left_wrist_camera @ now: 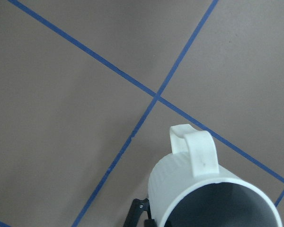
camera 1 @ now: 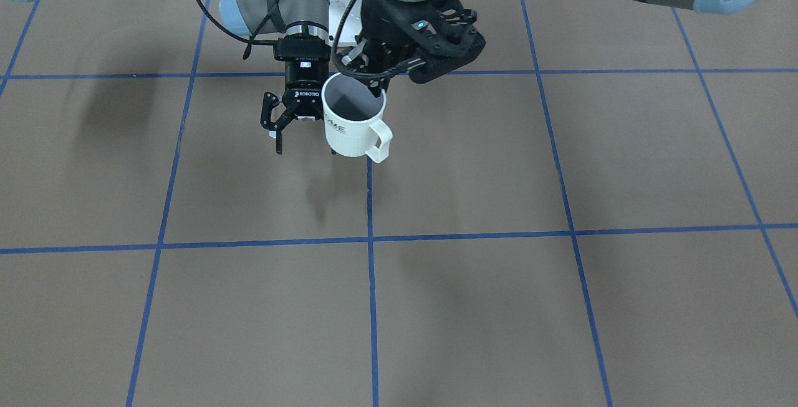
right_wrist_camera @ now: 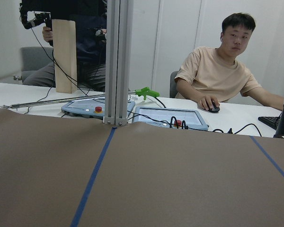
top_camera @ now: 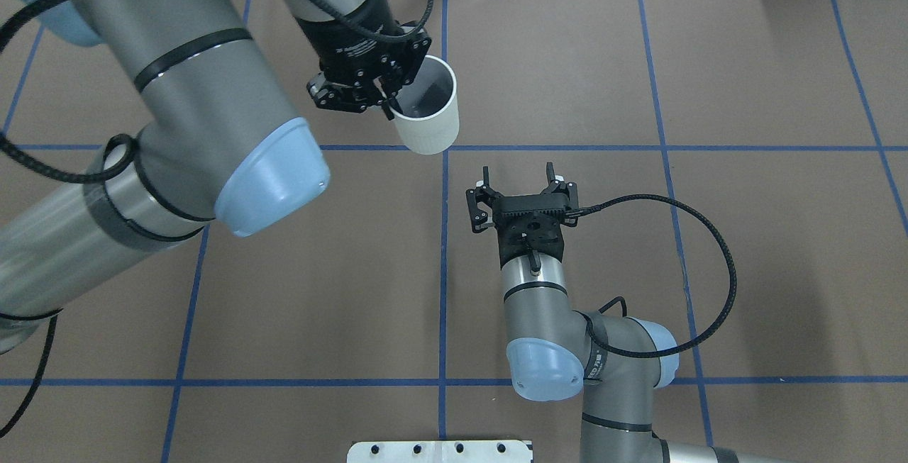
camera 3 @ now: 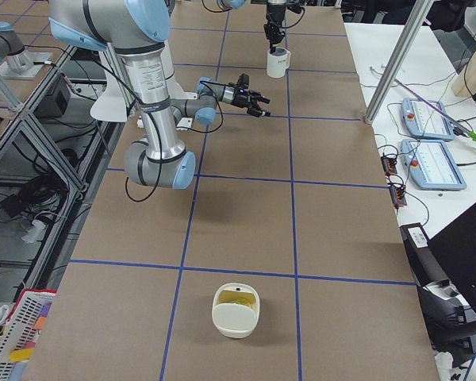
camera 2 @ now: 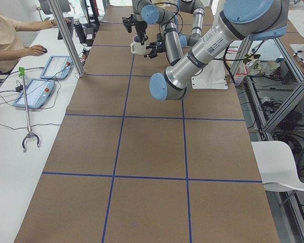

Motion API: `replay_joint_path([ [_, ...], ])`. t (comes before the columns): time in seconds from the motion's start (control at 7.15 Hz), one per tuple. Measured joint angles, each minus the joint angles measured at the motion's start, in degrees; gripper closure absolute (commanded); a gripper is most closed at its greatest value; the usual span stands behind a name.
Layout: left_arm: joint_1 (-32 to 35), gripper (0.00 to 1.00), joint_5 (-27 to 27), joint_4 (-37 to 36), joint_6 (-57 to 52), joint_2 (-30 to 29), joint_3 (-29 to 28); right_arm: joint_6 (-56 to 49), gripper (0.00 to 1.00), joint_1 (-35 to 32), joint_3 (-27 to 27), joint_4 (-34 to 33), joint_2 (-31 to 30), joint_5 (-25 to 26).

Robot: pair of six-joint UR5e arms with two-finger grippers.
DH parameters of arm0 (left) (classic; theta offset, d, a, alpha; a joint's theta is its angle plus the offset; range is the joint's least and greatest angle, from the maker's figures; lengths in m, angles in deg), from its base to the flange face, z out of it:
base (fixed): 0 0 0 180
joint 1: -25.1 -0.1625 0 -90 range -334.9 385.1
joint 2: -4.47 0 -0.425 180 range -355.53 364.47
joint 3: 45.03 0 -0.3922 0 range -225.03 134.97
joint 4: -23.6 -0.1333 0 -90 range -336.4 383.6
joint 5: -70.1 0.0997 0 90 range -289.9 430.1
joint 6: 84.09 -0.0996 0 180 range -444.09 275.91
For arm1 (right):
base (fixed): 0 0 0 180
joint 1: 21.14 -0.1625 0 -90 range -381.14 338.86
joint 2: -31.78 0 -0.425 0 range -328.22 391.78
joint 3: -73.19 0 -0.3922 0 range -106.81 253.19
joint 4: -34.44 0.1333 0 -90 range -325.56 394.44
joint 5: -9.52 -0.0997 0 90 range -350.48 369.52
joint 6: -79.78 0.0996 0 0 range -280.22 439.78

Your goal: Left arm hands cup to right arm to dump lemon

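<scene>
Cup (camera 1: 350,136): upper middle of the front view, lifted off the table (camera 1: 499,270), mouth up and slightly tilted. Handle (camera 1: 381,140) turned away from the robot.

Left gripper (camera 1: 376,86): pinched on the cup's rim, one finger inside the mouth and one outside. Held from above, probably to leave the wall free for the other gripper.

Right gripper (top_camera: 517,174): fingers spread wide, holding nothing. Lying level and pointing forward. Just beside the cup in the front view, below and right of it in the overhead view, not touching. Likely lined up to close around the cup's wall.

Lemon: not visible. Only part of the cup's grey inside shows, so cannot tell whether it lies within.

Container (camera 3: 236,309): white, with something yellow inside. Lower middle of the right side view, well apart from both arms. Possibly the dumping place, by judgement only.

Step in hand: hand-over not yet made, cup borne by the left gripper alone.

Risk: narrow rim pinch. Cup may swing as the right fingers close, or drop if released before a firm hold.
</scene>
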Motion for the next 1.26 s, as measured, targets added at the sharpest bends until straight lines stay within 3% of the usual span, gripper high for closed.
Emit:
replay_joint_path([
  [0.28,3.0,1.0,0.0,0.4,-14.4,12.8,6.1,-3.6,0.0,-4.2,0.8,4.9,-1.9,-11.8],
  [0.7,7.8,1.0,-0.1,7.4,-34.0,29.8,9.2,-12.6,0.0,-15.3,3.0,5.3,-6.2,-34.5],
  [0.98,12.1,1.0,-1.3,11.4,-49.0,39.2,9.2,-18.5,0.0,-24.5,3.1,2.7,-7.8,-50.6],
  [1.26,14.4,1.0,-2.1,13.7,-60.4,43.8,6.5,-26.3,0.0,-32.3,4.1,-2.5,-10.0,-62.3],
])
